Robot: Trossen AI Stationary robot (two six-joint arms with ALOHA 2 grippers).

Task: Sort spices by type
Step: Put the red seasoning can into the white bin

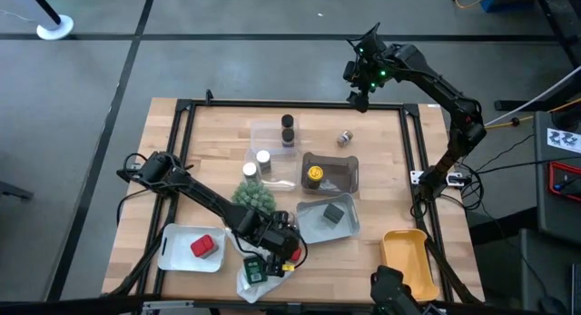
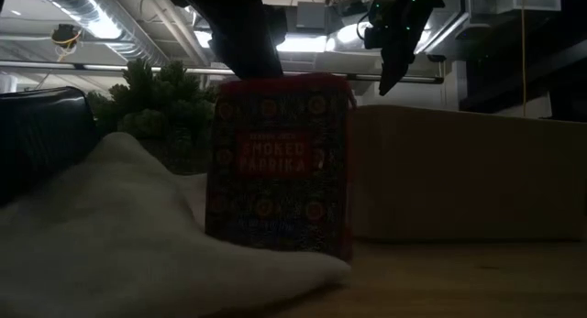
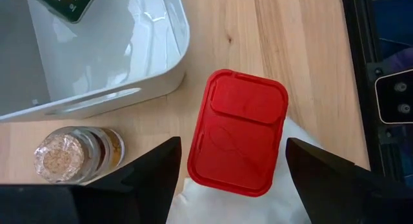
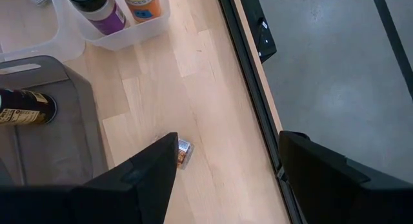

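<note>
The left gripper (image 3: pixel 229 169) hangs low in the high view's lower middle, jaws apart, straddling a red rectangular plastic-lidded spice tin (image 3: pixel 239 132) without touching it. The tin stands on crumpled white cloth, and that is the worry: soft footing could let it tip or slide as the jaws close. A small cork-stoppered glass jar (image 3: pixel 74 153) sits just beside it, near enough to get knocked. The white plastic tray (image 3: pixel 139 88) is close behind. The right gripper (image 1: pixel 361 79) waits high at the upper right, jaws spread, holding nothing.
</note>
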